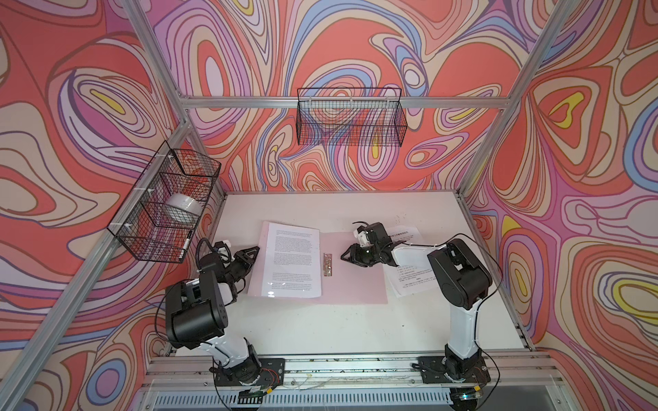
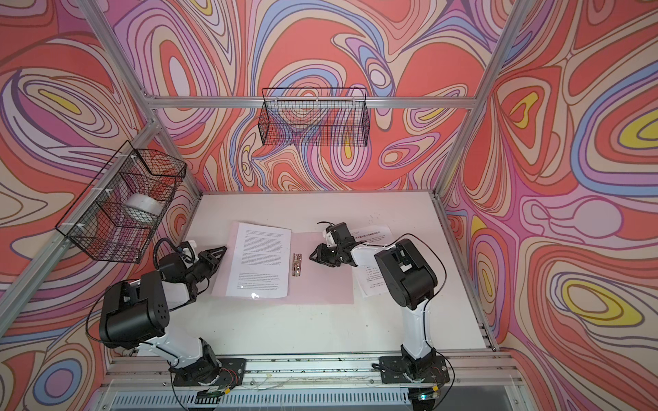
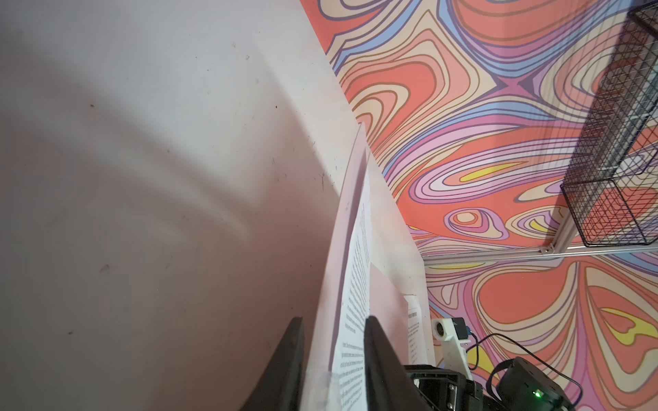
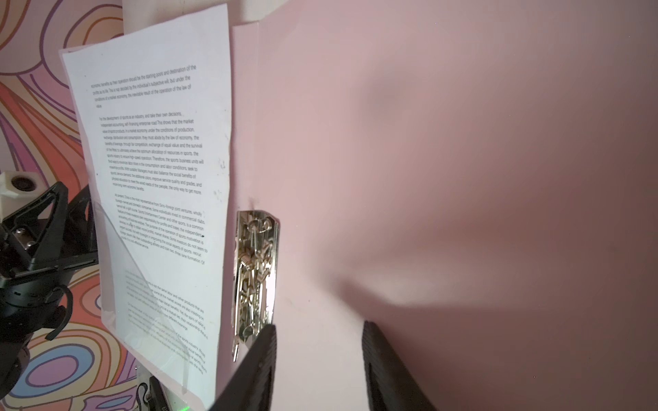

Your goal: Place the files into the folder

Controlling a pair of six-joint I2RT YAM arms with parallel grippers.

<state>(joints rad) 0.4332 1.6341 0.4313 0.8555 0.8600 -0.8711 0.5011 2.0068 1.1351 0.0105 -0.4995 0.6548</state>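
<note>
The pale-pink folder (image 1: 356,284) lies open, its left cover raised, in the middle of the tabletop (image 1: 320,331), with its metal clip (image 1: 327,264) at the spine. One printed sheet (image 1: 290,259) already rests on its left half, slightly askew. Another printed sheet (image 1: 406,283) lies at the folder's right edge, mostly under the right arm. The left claw (image 1: 257,249) stands partly open and raised at the folder's left edge. In its wrist view the cover edge and the sheet's edge pass between the fingers, which look apart rather than pinched. The right claw (image 1: 342,256) hovers moderately open over the bare right half near the clip, holding nothing. The sheets are probably very light and limp, and they would slide easily on the smooth cover. A flat sheet offers no grip from above, so the likely hold is a free edge or corner, lifted slightly. The folder itself looks thin and bendy, so it may shift if a sheet is dragged across it.
</note>
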